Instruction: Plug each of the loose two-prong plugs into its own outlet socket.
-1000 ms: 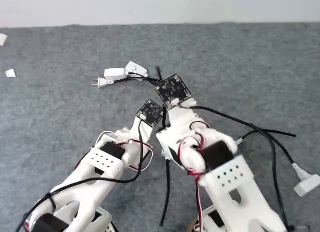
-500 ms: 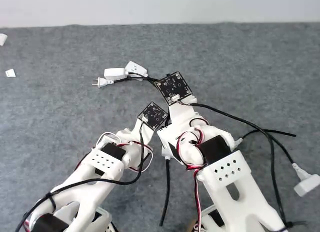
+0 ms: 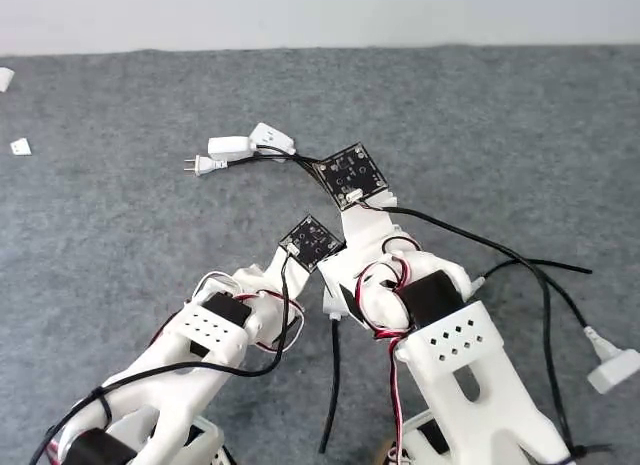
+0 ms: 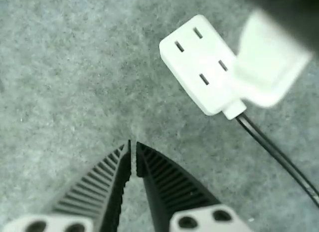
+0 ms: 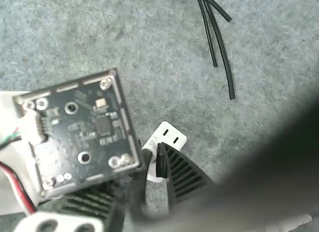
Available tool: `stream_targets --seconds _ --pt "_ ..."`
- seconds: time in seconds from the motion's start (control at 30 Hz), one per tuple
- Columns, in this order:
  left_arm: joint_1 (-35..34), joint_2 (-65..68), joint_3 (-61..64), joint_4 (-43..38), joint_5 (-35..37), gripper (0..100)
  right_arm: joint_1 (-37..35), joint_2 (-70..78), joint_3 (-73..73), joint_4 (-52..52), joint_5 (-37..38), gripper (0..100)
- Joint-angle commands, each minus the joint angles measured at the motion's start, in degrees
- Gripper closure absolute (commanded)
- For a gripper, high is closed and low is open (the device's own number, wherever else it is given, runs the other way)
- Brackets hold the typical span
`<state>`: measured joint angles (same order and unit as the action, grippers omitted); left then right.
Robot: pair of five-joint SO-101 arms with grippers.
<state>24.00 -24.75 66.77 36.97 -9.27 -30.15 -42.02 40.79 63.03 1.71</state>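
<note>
Grey carpet (image 3: 120, 265) covers the whole table. Both arms come in from the near edge and lean toward the same spot. The right arm (image 3: 450, 355) is the bulkier shape, with red and black wiring looped over its joints. The left arm (image 3: 190, 355) sits just beside it, angled inward.

Black cables (image 3: 545, 285) trail across the carpet to the right, and one ends in a white connector (image 3: 612, 370) near the right edge, well apart from the arms.

In the right wrist view, the left arm's square circuit board (image 5: 75, 137) sits close in front. Past its corner is the right gripper (image 5: 152, 167), with a white socket face touching it. Whether it is clamped on that piece, I cannot tell.

One white socket block (image 3: 272, 137) lies between the arms. The left gripper (image 4: 132, 159) hovers over bare carpet, its ribbed fingers pressed almost together with nothing between them. The block is near its tips but apart, slots facing up.

Touching another block, beyond both arms, is a white plug body (image 3: 228, 145). Just beside that lies the loose two-prong plug (image 3: 203, 165), flat on the carpet with its prongs pointing left.

Two small white scraps (image 3: 20, 146) sit at the far left edge.
</note>
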Motion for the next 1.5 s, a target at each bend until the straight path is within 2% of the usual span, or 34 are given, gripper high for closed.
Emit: stream_targets --seconds 0.0,0.07,0.23,0.4,0.57,1.47 --pt "-0.5 -1.1 -0.1 -4.2 -0.2 99 1.9 0.7 -0.8 -2.3 -1.4 99.1" --pt "-3.5 -1.2 -0.2 -7.5 2.2 99 3.7 0.7 2.1 -6.2 -4.1 99.1" --pt "-8.4 -1.2 -0.2 -14.3 14.9 99 6.8 0.7 12.0 -19.0 -11.3 99.1" --pt "-9.7 -1.2 -0.1 -16.7 20.2 99 6.5 0.7 15.7 -22.6 -13.5 99.1" --pt "-10.6 -1.2 -0.1 -17.8 20.5 99 4.6 0.7 16.0 -22.7 -13.9 99.1" --pt "-10.6 -1.2 -0.1 -17.8 20.4 99 5.1 0.7 20.7 -30.7 -8.8 99.1"
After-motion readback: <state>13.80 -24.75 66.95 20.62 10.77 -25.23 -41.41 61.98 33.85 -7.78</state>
